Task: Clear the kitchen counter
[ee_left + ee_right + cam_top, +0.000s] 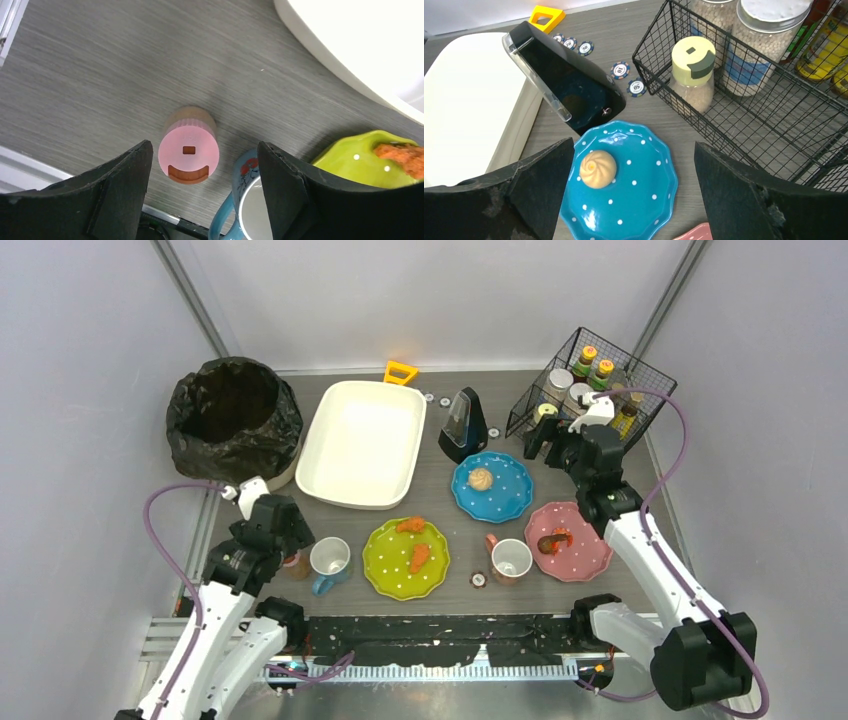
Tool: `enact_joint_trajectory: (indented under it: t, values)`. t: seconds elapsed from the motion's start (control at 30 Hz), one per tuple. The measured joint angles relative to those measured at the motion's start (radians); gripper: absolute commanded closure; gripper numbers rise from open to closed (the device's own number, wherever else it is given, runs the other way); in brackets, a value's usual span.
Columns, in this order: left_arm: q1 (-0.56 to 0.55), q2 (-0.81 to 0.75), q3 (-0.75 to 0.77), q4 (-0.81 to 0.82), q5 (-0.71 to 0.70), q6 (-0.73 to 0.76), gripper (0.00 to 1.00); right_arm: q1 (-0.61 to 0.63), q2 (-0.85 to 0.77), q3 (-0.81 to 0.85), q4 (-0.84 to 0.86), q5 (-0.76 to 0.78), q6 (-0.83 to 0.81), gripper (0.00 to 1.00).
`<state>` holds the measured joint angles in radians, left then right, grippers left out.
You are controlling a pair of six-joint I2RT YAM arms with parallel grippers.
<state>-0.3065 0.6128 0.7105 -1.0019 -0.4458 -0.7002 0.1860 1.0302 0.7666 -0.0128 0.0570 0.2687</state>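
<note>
Left hand (203, 148) partly hides blue mug (244, 184).

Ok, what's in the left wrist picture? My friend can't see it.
The open left gripper hovers over a pink-lidded shaker standing on the grey counter. A blue mug sits beside the shaker, with a green plate of orange food and the edge of a white tub to the right.

Overall light: bright, even and diffuse, coming from overhead in all three views.
Glare: the white tub (350, 45) is blown out to plain white in the left wrist view, with a paler sheen on the kitchen counter (100, 75) left of it.
Shadows: a soft, narrow band lies under the tub's rim; the black bin bag (232, 415), left of the tub, loses its inner detail.
Focus: the counter grain is crisp; the left gripper (203, 145) and right gripper (633, 144) are near-black with slightly soft edges.
Distortion: in the top view, the wall frames behind the tub splay outward.
</note>
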Motion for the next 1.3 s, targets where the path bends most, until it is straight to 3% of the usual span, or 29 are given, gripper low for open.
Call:
enact_joint_trajectory:
  t: [0.27, 0.4, 0.63, 0.9, 1.07, 1.3]
  values:
    - [0.012, 0.040, -0.040, -0.012, -0.023, -0.057, 0.29, 0.000, -0.057, -0.024, 0.025, -0.032, 0.000, 0.05]
    - [0.014, 0.053, -0.068, -0.010, -0.024, -0.064, 0.38, 0.000, -0.061, -0.026, 0.044, -0.035, 0.000, 0.05]
    - [0.020, 0.070, -0.094, 0.005, -0.022, -0.082, 0.70, 0.000, -0.061, -0.027, 0.051, -0.052, 0.000, 0.03]
    - [0.021, 0.063, -0.022, -0.003, -0.026, 0.000, 0.97, 0.003, -0.062, -0.053, 0.101, -0.154, -0.008, 0.01]
    - [0.021, 0.067, 0.115, 0.006, 0.001, 0.131, 1.00, 0.042, -0.061, -0.060, 0.131, -0.212, -0.034, 0.01]
    - [0.013, 0.148, 0.321, 0.002, 0.209, 0.315, 1.00, 0.229, -0.063, -0.070, 0.192, -0.251, -0.151, 0.01]
